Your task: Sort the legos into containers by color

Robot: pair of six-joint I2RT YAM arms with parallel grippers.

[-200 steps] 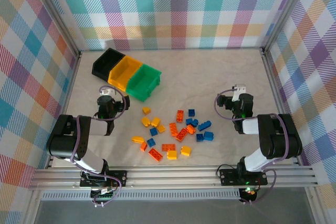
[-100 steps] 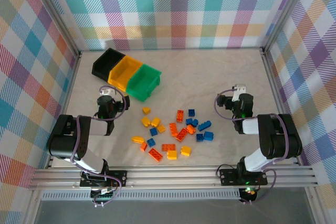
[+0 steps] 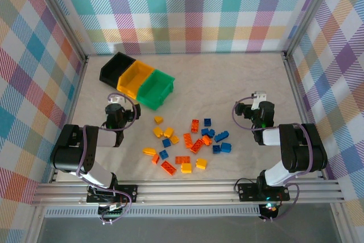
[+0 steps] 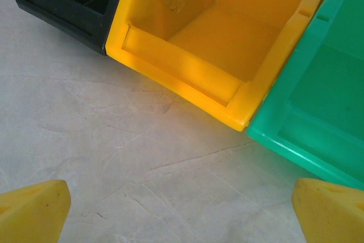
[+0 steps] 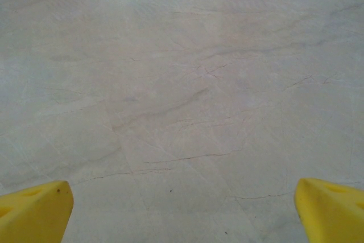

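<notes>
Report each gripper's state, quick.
Left gripper: open, holding nothing.
Right gripper: open, holding nothing.

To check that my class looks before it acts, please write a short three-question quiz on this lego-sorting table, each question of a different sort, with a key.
1. True or false: the left gripper is holding a brick.
2. Which of the containers sits in the middle of the row? A black; B the yellow bin; C green.
3. Name the three colours of the legos lying loose on the table.
Key: 1 false, its jaws stand open and empty. 2 B. 3 yellow, orange and blue.
</notes>
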